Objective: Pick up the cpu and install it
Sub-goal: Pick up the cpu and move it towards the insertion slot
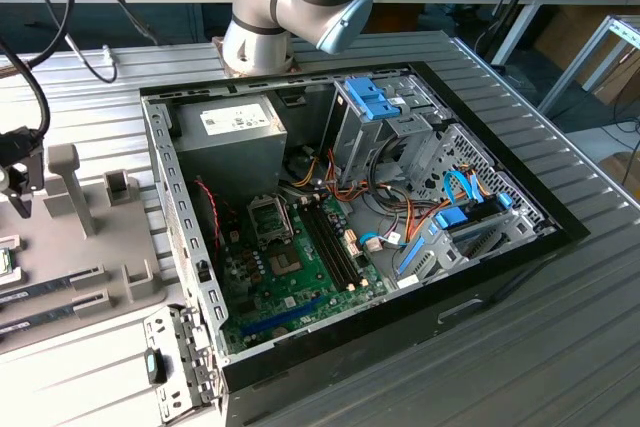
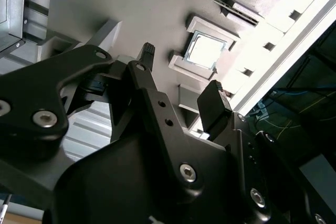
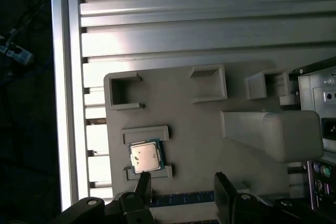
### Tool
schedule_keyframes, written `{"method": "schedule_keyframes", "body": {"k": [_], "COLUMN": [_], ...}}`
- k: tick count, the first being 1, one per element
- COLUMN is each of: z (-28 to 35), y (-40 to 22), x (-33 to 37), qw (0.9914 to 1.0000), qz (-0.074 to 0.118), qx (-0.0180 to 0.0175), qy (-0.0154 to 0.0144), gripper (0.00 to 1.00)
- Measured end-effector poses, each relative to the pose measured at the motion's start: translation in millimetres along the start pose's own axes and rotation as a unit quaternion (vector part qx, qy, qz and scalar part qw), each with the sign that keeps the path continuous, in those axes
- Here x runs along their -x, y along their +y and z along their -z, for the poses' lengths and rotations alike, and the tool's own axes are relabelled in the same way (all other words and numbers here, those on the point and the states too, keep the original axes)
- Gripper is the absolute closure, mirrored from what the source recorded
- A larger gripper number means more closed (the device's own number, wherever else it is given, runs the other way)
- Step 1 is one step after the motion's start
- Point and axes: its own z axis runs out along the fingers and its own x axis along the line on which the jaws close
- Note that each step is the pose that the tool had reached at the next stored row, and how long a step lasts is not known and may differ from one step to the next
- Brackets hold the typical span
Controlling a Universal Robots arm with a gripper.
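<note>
The cpu, a small silvery square with a thin green rim, lies between two low ledges on the grey holder plate. It also shows as a bright square, the cpu, in the second wrist view. My gripper hangs above the plate with its black fingers spread open and nothing between them. The fingertips are still well above the cpu's level. In the exterior view the gripper is at the far left, well away from the motherboard and its socket frame inside the open case.
The open computer case holds a power supply, blue-handled drive cages and loose cables. A tall grey post and long strips sit on the holder plate. Ribbed aluminium table surrounds everything.
</note>
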Motion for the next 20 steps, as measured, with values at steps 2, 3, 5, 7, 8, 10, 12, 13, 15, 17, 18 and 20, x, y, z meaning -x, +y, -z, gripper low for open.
{"method": "schedule_keyframes", "body": {"k": [2,3,5,7,8,10,12,13,15,17,18,20], "z": [-4.8,-5.3,-6.3,-7.2,-7.6,-8.5,-9.3,-9.8,-10.6,-11.5,-12.0,-12.8], "y": [-0.2,-0.2,-0.3,-0.3,-0.3,-0.4,-0.4,-0.4,-0.5,-0.5,-0.5,-0.5], "x": [-0.1,-0.1,-0.1,-0.1,-0.2,-0.2,-0.2,-0.2,-0.2,-0.2,-0.2,-0.4], "qw": [1.00000,1.00000,1.00000,1.00000,1.00000,1.00000,1.00000,1.00000,1.00000,1.00000,1.00000,1.00000], "qz": [0.000,0.000,0.000,0.000,0.000,0.000,0.000,0.000,0.000,0.000,0.000,0.000], "qx": [0.0000,0.0000,0.0000,0.0000,0.0000,0.0000,0.0000,0.0000,0.0000,0.0000,0.0000,0.0000], "qy": [0.0000,0.0000,0.0000,0.0000,0.0000,0.0000,0.0000,0.0000,0.0000,0.0000,0.0000,0.0001], "gripper": [0.40,0.40,0.40,0.40,0.40,0.40,0.40,0.40,0.40,0.40,0.40,0.40]}}
